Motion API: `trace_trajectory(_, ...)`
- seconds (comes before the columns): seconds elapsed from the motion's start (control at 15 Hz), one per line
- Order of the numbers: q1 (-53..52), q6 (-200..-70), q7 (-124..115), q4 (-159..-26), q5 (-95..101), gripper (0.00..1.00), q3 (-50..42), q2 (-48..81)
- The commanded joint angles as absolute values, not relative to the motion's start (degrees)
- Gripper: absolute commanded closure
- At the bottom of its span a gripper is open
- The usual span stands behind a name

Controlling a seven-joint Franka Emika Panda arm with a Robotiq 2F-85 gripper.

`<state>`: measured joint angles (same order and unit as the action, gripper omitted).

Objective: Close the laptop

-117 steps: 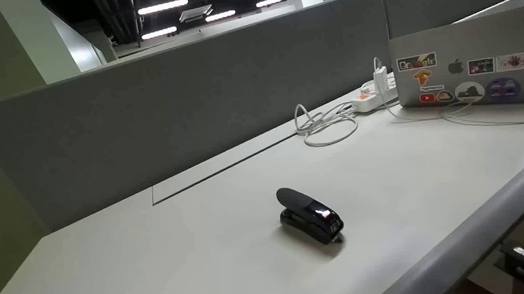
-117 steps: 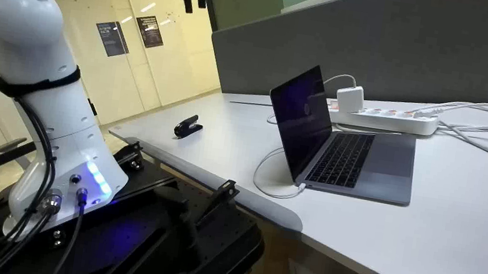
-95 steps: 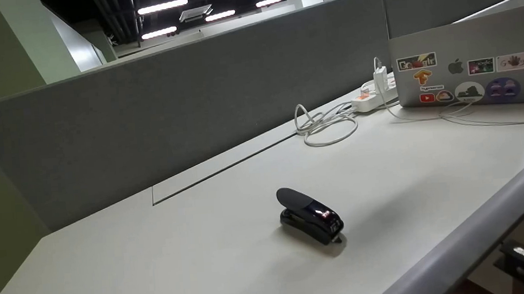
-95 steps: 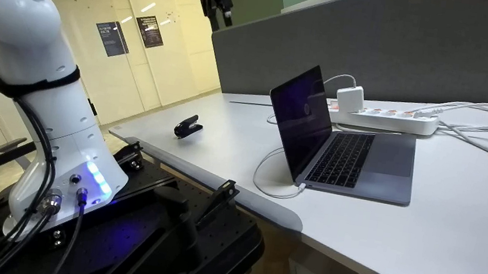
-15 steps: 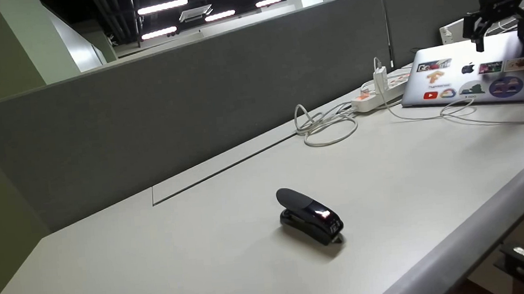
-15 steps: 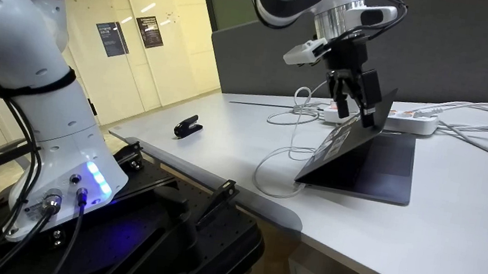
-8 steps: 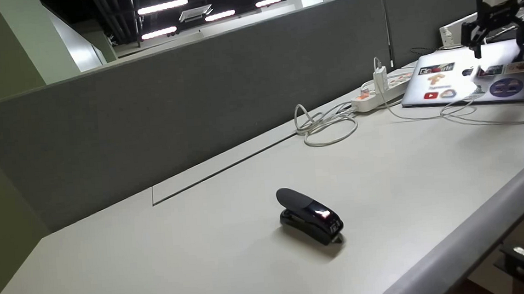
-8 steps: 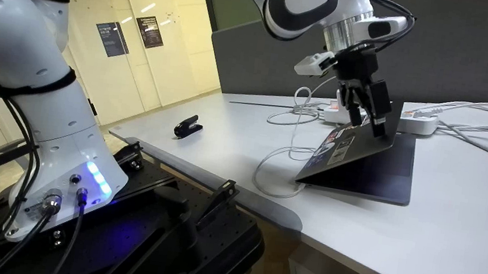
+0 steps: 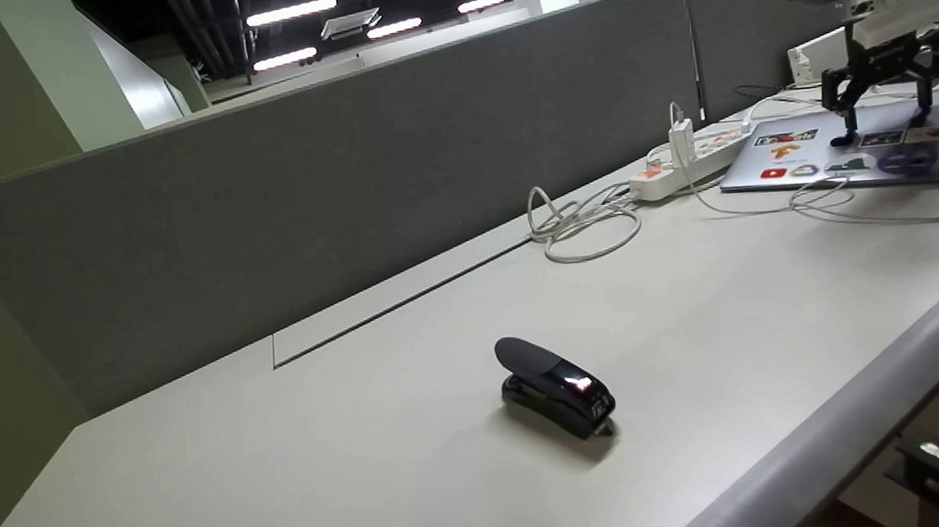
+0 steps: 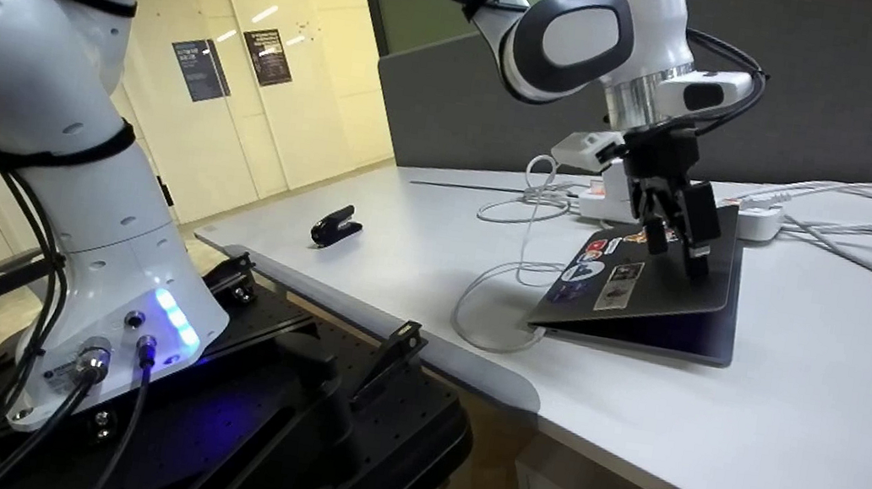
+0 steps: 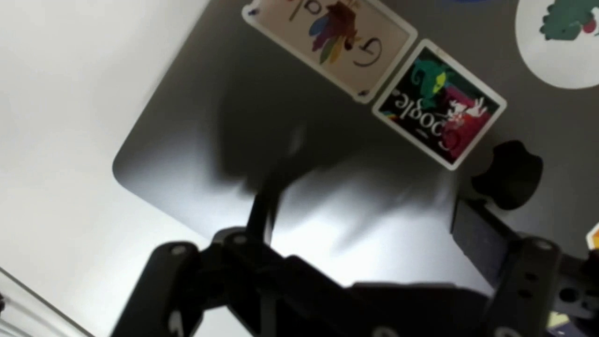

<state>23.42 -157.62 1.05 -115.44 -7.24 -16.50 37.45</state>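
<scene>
The laptop lies on the white desk in both exterior views (image 9: 827, 157) (image 10: 665, 287). Its stickered silver-grey lid is tilted low over the base, with a narrow wedge-shaped gap showing along the near side. The keyboard is hidden under the lid. In the wrist view the lid's back (image 11: 398, 234) fills most of the picture, with one rounded corner at left. My gripper (image 9: 883, 125) is above the lid, pointing down, fingers wide apart with nothing between them. Its fingertips (image 10: 677, 257) appear to touch the lid toward its free edge. The fingers also show spread in the wrist view (image 11: 362, 210).
A black stapler-like object (image 9: 556, 385) stands on the desk, away from the laptop. A white power strip (image 10: 759, 224) with a charger and cables lies behind the laptop. A white cable (image 10: 474, 337) runs to the hinge side. A grey partition (image 9: 398, 194) bounds the desk.
The lid, upright in the oldest frames, has swung down toward the base. Over the last second my open gripper has moved down with it. The stapler-like object has not moved.
</scene>
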Motion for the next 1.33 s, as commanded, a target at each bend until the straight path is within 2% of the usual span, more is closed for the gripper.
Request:
trace_trajectory(0.0,24.7,-154.9,-1.4,-109.4,-8.0,0.0,-15.7,42.3)
trace_trajectory(0.6,26.1,-149.4,-1.6,-102.3,-9.0,0.0,-15.0,47.4)
trace_trajectory(1.27,27.5,-139.4,-1.6,-106.6,-15.1,0.0,-14.8,35.0)
